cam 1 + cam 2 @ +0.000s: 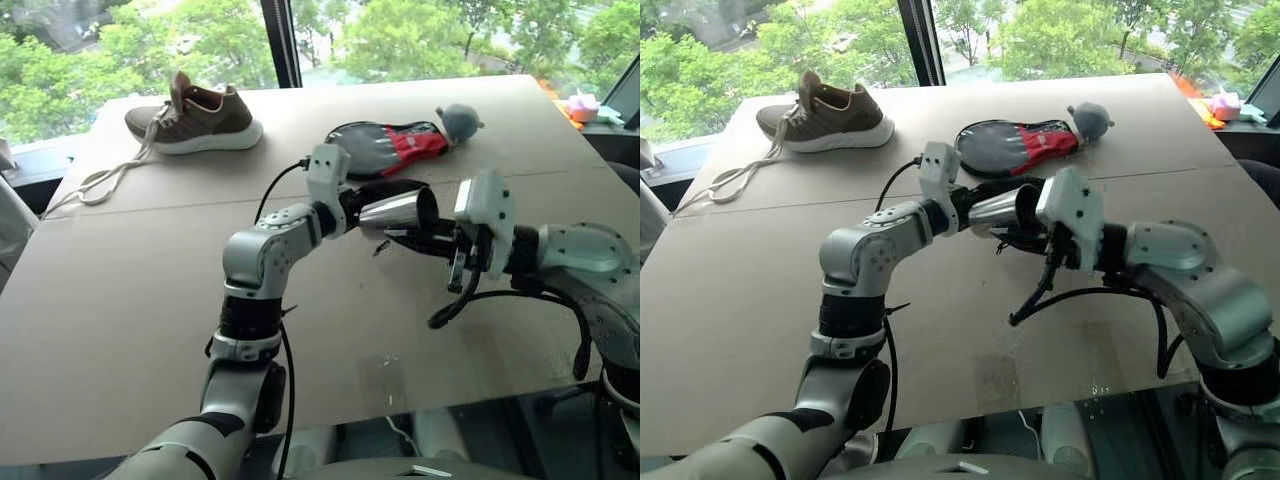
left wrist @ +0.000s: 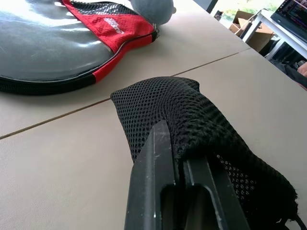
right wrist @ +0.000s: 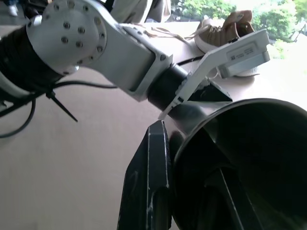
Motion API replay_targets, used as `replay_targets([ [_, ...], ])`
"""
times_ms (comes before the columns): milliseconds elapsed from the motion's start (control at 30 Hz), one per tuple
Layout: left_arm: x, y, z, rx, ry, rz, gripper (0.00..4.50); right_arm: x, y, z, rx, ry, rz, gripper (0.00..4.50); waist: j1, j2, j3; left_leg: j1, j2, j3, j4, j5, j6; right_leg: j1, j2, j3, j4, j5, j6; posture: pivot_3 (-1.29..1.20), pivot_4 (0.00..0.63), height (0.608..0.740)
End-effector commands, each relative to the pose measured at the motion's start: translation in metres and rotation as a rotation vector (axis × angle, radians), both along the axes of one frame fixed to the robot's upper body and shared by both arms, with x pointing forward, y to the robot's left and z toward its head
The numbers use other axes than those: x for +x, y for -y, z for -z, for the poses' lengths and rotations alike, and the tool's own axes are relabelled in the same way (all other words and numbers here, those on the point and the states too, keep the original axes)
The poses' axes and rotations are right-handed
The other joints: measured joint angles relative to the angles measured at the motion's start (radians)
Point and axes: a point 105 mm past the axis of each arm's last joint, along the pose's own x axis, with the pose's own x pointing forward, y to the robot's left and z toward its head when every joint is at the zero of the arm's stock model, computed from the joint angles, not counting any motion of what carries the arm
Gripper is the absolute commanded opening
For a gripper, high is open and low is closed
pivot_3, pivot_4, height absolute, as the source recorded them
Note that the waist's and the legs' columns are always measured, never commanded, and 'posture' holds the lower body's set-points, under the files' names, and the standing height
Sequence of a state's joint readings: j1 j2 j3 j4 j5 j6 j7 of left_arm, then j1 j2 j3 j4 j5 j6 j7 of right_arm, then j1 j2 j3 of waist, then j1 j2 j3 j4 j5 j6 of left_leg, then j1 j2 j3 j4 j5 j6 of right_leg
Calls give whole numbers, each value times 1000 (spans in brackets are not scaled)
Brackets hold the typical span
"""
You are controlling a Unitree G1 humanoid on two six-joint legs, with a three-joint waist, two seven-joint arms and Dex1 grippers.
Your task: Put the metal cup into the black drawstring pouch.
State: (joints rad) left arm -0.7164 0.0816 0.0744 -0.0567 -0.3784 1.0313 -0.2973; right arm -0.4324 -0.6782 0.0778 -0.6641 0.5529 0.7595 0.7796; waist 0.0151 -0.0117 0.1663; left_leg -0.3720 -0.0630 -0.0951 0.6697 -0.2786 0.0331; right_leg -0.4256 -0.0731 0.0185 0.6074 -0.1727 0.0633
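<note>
1. Steel of the metal cup (image 1: 392,213) is seen lying sideways above the table (image 1: 120,330), gripped at its rim by the right gripper (image 1: 432,238), one finger inside.
2. Mesh of the black drawstring pouch (image 2: 192,129) is pinched by the clenched left gripper (image 2: 180,167).
3. Cup and pouch are held together, near the paddle case (image 1: 385,147).

Bare tabletop (image 1: 130,300) near — shoe (image 1: 197,118) and paddle case (image 1: 385,147) beyond.
</note>
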Motion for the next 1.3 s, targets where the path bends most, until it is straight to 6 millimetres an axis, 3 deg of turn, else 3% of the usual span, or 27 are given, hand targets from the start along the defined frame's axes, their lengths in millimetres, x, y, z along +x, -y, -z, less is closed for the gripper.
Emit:
replay_targets([
  [33,-1,15,-26,-83,25,57,0,-5,-6,2,-15,41,-21,74,-1,0,0,0,0,0,0,0,0,-1,0,0,0,0,0,0,150,740],
  [167,-3,19,-28,-146,-38,74,0,-7,-17,8,-15,50,-32,74,-2,0,0,-3,1,-1,0,1,-2,-5,1,0,2,0,0,0,150,740],
  [300,-5,20,-31,-198,-82,73,0,10,-19,17,-33,105,68,74,-6,0,0,-5,1,0,0,1,-2,-7,1,0,2,0,0,0,150,740],
  [467,-7,15,-27,-199,-111,64,0,35,-7,8,56,181,240,74,-2,0,0,-6,1,0,0,2,-3,-8,1,0,2,0,0,0,150,740],
  [867,-14,21,-27,-237,-121,122,0,64,13,3,258,209,475,74,-4,0,0,-7,-1,-1,0,2,-4,-9,1,0,3,0,0,0,150,740],
  [1100,-24,28,-43,-364,-132,219,0,68,-1,28,99,316,438,74,-5,0,0,-7,-2,-1,0,2,-4,-9,1,0,3,0,-1,0,150,740],
  [1200,-27,29,-45,-379,-129,243,0,60,-13,41,-36,421,298,74,-5,0,0,-7,-2,-1,0,2,-4,-9,1,1,2,0,-1,0,150,740],
  [1300,-26,26,-45,-392,-134,243,0,57,-16,40,-82,511,240,74,-7,0,0,-7,-2,-1,0,2,-4,-9,2,1,2,0,0,0,150,740],
])
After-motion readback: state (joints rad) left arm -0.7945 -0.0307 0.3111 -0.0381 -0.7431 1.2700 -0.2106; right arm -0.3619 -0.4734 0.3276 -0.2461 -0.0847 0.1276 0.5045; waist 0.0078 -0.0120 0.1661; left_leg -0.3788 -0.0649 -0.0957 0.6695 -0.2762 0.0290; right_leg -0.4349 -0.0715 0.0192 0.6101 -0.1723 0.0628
